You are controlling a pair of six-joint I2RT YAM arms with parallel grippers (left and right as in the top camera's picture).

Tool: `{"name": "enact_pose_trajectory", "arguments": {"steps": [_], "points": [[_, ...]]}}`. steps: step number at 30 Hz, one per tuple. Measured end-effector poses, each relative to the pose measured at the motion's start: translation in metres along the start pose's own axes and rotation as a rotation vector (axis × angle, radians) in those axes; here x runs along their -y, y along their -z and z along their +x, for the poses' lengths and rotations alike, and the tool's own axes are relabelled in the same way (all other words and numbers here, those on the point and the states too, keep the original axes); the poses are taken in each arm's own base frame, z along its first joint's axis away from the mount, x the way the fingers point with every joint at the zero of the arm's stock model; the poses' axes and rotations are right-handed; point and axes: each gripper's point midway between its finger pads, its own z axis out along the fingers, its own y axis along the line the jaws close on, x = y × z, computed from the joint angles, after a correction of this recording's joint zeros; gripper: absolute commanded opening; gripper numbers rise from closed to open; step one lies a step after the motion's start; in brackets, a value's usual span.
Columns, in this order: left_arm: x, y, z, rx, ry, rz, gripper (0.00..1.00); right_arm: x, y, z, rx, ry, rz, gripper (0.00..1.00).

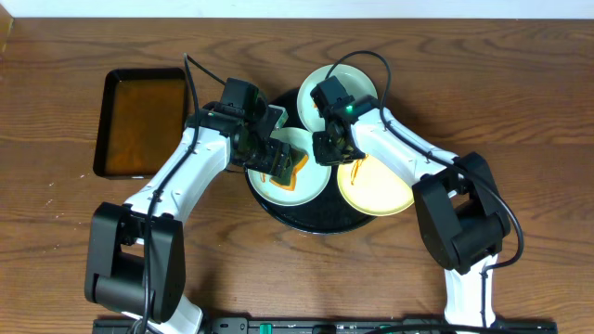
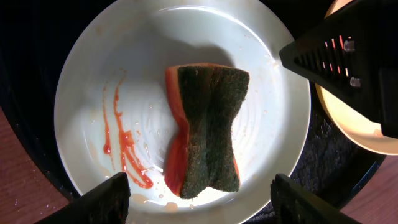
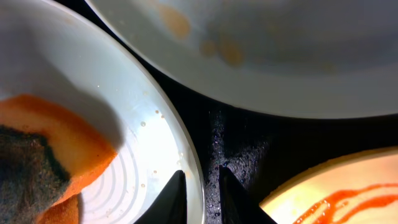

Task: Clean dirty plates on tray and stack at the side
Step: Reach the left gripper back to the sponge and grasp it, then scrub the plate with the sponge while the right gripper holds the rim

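Observation:
Three plates sit on the round black tray (image 1: 306, 221). The middle pale blue-green plate (image 1: 311, 188) carries an orange-and-green sponge (image 1: 283, 167). In the left wrist view this plate (image 2: 186, 37) has orange-red streaks (image 2: 121, 140) left of the sponge (image 2: 208, 127). My left gripper (image 2: 205, 202) is open and empty just above the sponge. My right gripper (image 3: 204, 196) is shut on this plate's right rim (image 3: 186, 149), one finger inside and one outside. A second blue-green plate (image 1: 348, 83) lies at the back. The pale yellow plate (image 1: 380, 190) lies at the right, with orange streaks (image 3: 336, 199).
A small rectangular black tray with a brown bottom (image 1: 144, 121) stands on the wooden table to the left of the round tray. The two arms meet closely over the middle plate. My right gripper's body (image 2: 348, 56) shows in the left wrist view's top right.

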Motion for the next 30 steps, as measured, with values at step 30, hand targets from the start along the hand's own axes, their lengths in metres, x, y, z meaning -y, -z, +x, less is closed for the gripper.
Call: {"name": "enact_pose_trajectory", "arguments": {"steps": [30], "points": [[0.026,-0.009,0.006,-0.032,-0.068,0.015,0.66,-0.004,-0.005,-0.01,0.057,0.241,-0.016,0.01]]}}
